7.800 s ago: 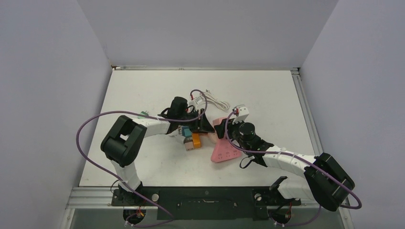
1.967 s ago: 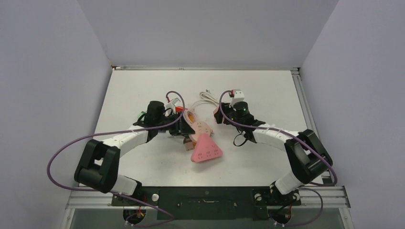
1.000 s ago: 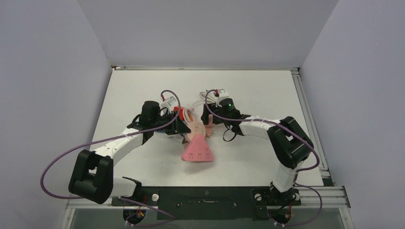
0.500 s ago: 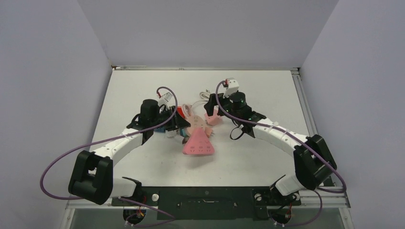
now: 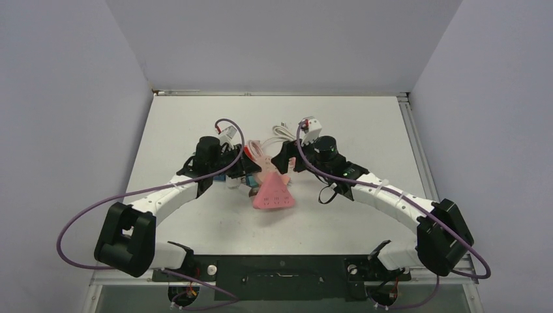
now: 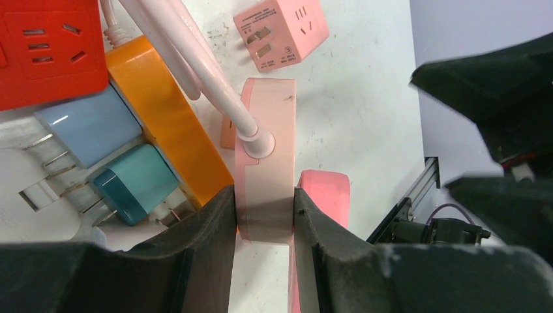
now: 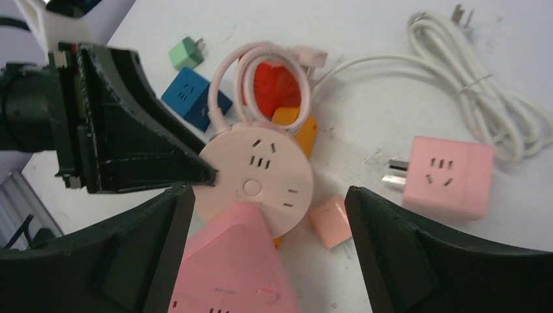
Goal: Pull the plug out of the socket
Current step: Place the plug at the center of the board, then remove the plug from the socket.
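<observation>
My left gripper (image 6: 264,218) is shut on the rim of a round pale pink socket (image 6: 267,150), seen edge-on with its pink cord (image 6: 189,59) running off. A pink triangular block (image 7: 228,267) lies against the socket's (image 7: 251,176) face; whether it is plugged in is hidden. A pink cube plug (image 7: 447,176) with bare prongs lies loose on the table, apart from the socket. My right gripper (image 7: 269,192) hangs open above the socket and block, touching neither. In the top view the left gripper (image 5: 250,175) and right gripper (image 5: 282,160) face each other over the block (image 5: 272,193).
Around the socket lie a red socket (image 7: 277,81), an orange block (image 7: 297,127), a blue cube (image 7: 195,98), a green cube (image 7: 186,52) and a small peach cube (image 7: 332,220). A bundled white cable (image 7: 476,91) lies behind on the white table (image 5: 358,124).
The right arm has swung out to the right and come back over the pile, its jaws wider. The triangular block has turned a little. The left gripper keeps its hold.
</observation>
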Controlling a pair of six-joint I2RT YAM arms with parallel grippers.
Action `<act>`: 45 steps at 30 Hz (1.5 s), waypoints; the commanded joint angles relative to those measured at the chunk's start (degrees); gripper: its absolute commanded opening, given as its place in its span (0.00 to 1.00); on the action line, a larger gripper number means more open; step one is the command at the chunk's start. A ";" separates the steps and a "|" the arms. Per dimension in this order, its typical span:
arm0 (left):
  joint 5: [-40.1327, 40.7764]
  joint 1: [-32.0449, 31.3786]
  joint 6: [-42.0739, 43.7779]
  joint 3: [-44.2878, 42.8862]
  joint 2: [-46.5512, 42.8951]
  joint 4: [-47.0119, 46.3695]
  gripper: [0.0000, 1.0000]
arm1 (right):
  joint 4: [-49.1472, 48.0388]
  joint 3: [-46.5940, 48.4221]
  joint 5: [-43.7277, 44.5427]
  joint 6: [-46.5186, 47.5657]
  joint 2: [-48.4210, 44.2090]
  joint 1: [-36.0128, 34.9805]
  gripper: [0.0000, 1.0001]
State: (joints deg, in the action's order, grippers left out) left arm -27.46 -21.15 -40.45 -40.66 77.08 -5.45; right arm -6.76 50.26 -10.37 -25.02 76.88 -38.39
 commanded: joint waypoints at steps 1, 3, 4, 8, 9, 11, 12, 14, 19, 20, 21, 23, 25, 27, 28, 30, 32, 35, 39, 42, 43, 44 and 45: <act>1.59 -0.85 2.06 -3.61 -0.23 -1.85 0.00 | -3.32 -3.42 -1.28 -0.61 0.19 -4.86 0.90; 0.47 -0.55 1.50 -3.65 0.73 -1.84 0.00 | -5.80 -5.99 0.38 0.97 -1.65 -7.18 0.90; 0.07 -0.36 1.25 -3.82 1.50 -1.86 0.00 | -6.67 -7.31 2.76 2.08 -2.71 -8.60 0.90; -0.59 0.24 -0.28 -3.96 3.46 -2.19 0.00 | -9.51 -12.04 13.00 8.50 -6.99 -15.33 0.90; -0.97 0.45 -0.86 -3.61 3.82 -2.72 0.00 | -9.88 -12.80 16.22 10.99 -7.64 -17.31 0.90; -1.89 1.17 -1.80 -3.43 4.85 -3.32 0.00 | -11.08 -14.21 23.00 16.73 -8.21 -22.39 0.90; -2.35 1.41 -1.97 -3.57 5.35 -3.26 0.00 | -11.27 -14.50 26.22 19.01 -8.13 -24.70 0.90; -3.04 1.82 -2.37 -3.57 6.23 -3.29 0.00 | -12.09 -15.05 33.29 23.52 -7.55 -29.22 0.90; -4.70 2.54 -3.33 -3.65 7.47 -4.09 0.00 | -14.88 -15.21 47.15 32.53 -3.13 -38.99 0.90; -5.06 2.70 -3.59 -3.61 7.67 -4.31 0.00 | -15.39 -15.06 49.13 33.67 -1.78 -40.44 0.91; -5.39 2.81 -3.77 -3.63 7.84 -4.49 0.00 | -15.88 -14.88 50.88 34.58 -0.61 -41.53 0.91; -5.94 3.03 -4.16 -3.61 7.99 -4.76 0.00 | -16.24 -14.24 53.26 35.76 2.16 -43.26 0.91; -6.43 3.17 -4.41 -3.57 8.00 -5.04 0.00 | -16.41 -13.51 55.40 36.57 5.05 -44.61 0.91; -6.71 3.22 -4.48 -3.62 7.97 -5.09 0.00 | -16.73 -12.99 56.80 37.09 7.66 -45.08 0.91; -6.85 3.21 -4.47 -3.62 8.00 -5.09 0.00 | -16.36 -12.61 57.07 36.98 8.87 -45.18 0.91; -7.04 3.30 -4.56 -3.61 7.91 -5.17 0.00 | -15.66 -11.63 58.21 36.75 11.42 -45.12 0.92; -7.10 3.26 -4.62 -3.62 7.83 -5.18 0.00 | -15.41 -10.89 60.13 37.09 13.75 -45.17 0.93; -7.11 3.30 -4.64 -3.52 7.74 -5.18 0.00 | -17.16 -10.84 61.85 38.61 16.29 -45.18 0.94; -7.25 3.23 -4.69 -3.54 7.65 -5.18 0.00 | -20.32 -10.67 66.03 39.97 19.75 -45.09 0.94; -7.39 3.29 -4.67 -3.47 7.53 -5.18 0.00 | -22.18 -10.54 67.92 40.97 21.46 -44.89 0.97; -7.49 3.30 -4.65 -3.49 7.56 -5.18 0.00 | -22.39 -10.53 67.79 40.96 21.88 -44.77 1.00; -7.36 3.30 -4.63 -3.48 7.49 -5.14 0.00 | -22.35 -10.53 67.47 40.75 21.90 -44.56 0.95; -7.41 3.29 -4.60 -3.50 7.47 -5.12 0.00 | -22.49 -10.61 67.42 40.48 21.86 -44.24 0.92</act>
State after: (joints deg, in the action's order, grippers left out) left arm -32.45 -18.48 -43.33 -41.52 85.23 -6.35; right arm -25.32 37.93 53.25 14.59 98.43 -83.29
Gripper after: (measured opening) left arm 0.297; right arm 0.964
